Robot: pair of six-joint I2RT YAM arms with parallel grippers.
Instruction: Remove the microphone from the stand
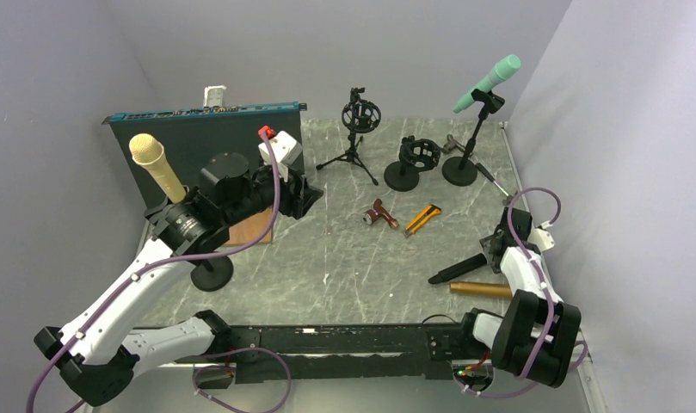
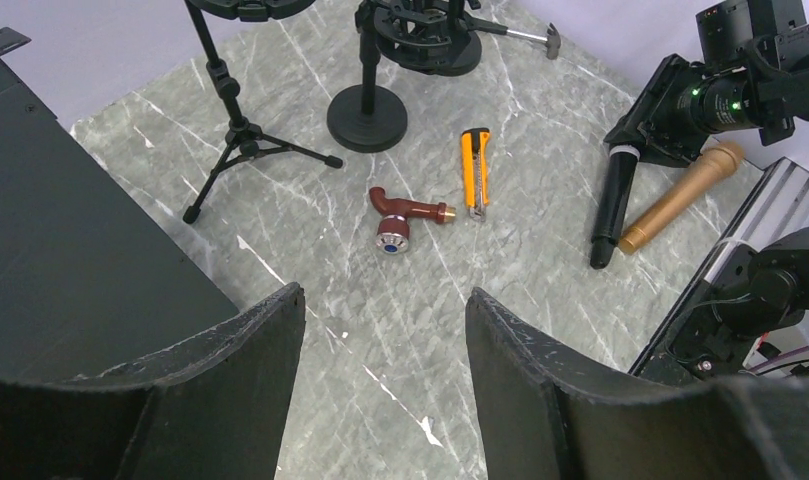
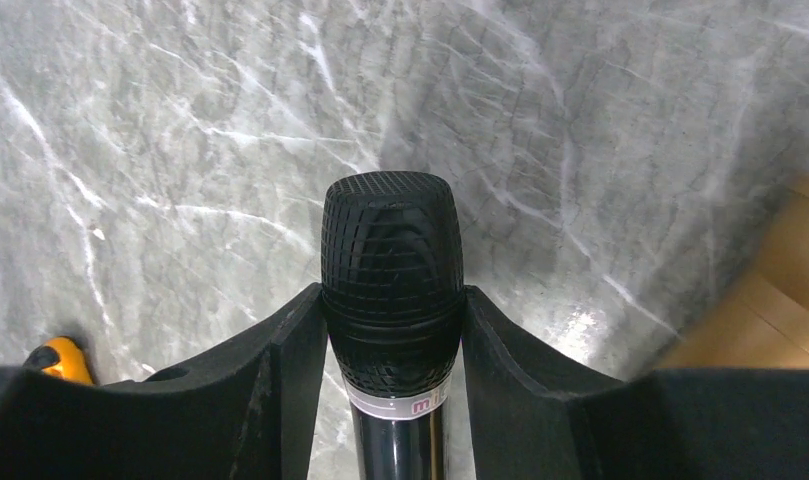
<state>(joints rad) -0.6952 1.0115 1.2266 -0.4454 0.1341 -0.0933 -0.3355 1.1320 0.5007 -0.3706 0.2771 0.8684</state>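
Grips the black microphone (image 3: 392, 260) between the right fingers (image 3: 280, 380) — pressed from both sides against its mesh grille, the top of which pokes out past the tips. Carries it clear of every stand, low over the tabletop (image 1: 344, 258) near the right edge, slanted toward the middle. Cannot tell whether its far end touches the surface. Lies just beside a gold microphone (image 1: 482, 290), which rests flat nearer the front edge.

Folds the right arm tightly at the near right corner, wrist bent forward and down over the microphone.

Stretches the left arm forward and up along the left side, wrist level with the cream microphone (image 1: 155, 163) upright on its round-base stand (image 1: 211, 272). Spreads the left fingers (image 2: 230, 380) wide with nothing between them — only marble below, with a red-brown fitting (image 2: 395, 218) and an orange utility knife (image 2: 475, 165) further out.
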